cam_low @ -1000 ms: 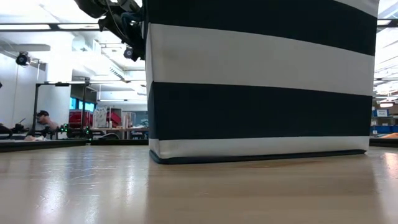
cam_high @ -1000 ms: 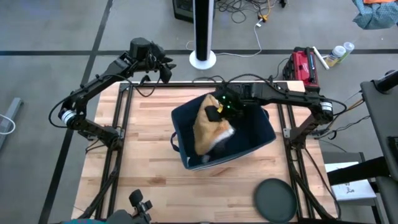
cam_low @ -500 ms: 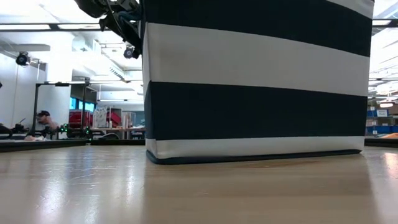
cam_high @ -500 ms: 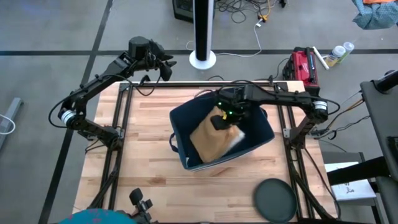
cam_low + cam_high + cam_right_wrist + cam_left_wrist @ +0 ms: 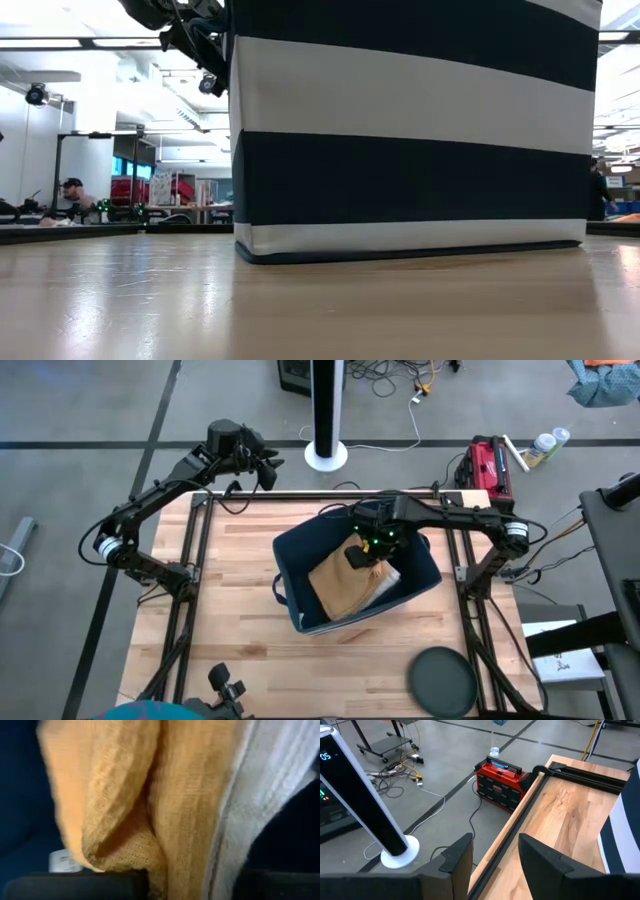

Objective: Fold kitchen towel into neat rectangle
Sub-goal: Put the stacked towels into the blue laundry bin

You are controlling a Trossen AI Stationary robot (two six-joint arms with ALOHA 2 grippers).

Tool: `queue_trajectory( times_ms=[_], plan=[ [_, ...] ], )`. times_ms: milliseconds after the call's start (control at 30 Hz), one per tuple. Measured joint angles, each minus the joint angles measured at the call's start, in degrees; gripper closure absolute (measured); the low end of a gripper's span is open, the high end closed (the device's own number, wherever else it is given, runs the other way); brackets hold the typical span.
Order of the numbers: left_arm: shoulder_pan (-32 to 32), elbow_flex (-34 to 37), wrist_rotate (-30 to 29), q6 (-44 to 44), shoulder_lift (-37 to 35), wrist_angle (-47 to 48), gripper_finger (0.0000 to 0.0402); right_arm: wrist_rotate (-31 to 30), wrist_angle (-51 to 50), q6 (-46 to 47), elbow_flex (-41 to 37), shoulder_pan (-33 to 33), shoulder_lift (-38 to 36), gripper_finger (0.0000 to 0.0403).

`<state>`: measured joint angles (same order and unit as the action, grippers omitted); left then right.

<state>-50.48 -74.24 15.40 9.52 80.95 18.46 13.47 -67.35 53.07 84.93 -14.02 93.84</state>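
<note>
A tan waffle-weave kitchen towel (image 5: 345, 588) lies crumpled inside a navy bin with white stripes (image 5: 425, 575) in the middle of the table. The bin's striped wall (image 5: 410, 130) fills the low view. My right gripper (image 5: 362, 552) reaches down into the bin and is shut on the towel (image 5: 125, 795). A pale grey-white cloth (image 5: 260, 795) lies against the tan one; whether it is part of the same towel I cannot tell. My left gripper (image 5: 492, 860) hangs open, holding nothing, above the table's far left corner (image 5: 262, 468). My right gripper pinches a bunched fold of the tan towel (image 5: 170, 865) between its two fingers, with more than one layer in the gap. The fingers come from above and point steeply down. Below them the towel spreads slack over the bin's floor.
A black round disc (image 5: 443, 680) lies near the table's front right edge. On the floor beyond the far edge are a red case (image 5: 487, 463) and a white post on a round foot (image 5: 326, 410). People show far off in the room (image 5: 70, 190).
My right gripper has gone down into the bin and tipped to point more steeply down, still shut on the towel. The towel, which hung bunched below the fingers, has sunk and spread out over the bin's floor. The bin has shifted slightly.
</note>
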Motion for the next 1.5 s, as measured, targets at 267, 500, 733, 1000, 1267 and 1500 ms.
queue_trajectory(
  times_ms=[267,500,733,1000,1267,1500],
  plan=[
    [0.0,0.0,0.0,0.0,0.0,-0.1,0.0259,-7.1,-8.6,1.4,6.5,-0.3,-7.1,0.0333],
    [0.0,0.0,0.1,-1.0,0.0,-1.9,0.0262,-9.3,-10.0,0.0,6.9,-1.3,-8.4,0.0333],
    [0.0,0.0,0.1,-1.7,0.0,-1.9,0.0254,-2.7,4.4,-0.5,7.2,-0.9,-3.7,0.0333],
    [0.0,0.0,0.2,-1.7,0.0,-1.8,0.0254,3.1,17.3,-1.2,6.9,-0.9,-0.6,0.0333],
    [0.0,0.0,0.2,-1.7,0.6,-1.7,0.0266,4.0,6.9,-5.0,-2.7,-1.3,-0.1,0.0333],
    [0.0,0.0,0.2,-2.1,1.6,-1.7,0.0264,-0.4,2.8,-7.2,-9.7,-1.4,-0.5,0.0333]
  ],
)
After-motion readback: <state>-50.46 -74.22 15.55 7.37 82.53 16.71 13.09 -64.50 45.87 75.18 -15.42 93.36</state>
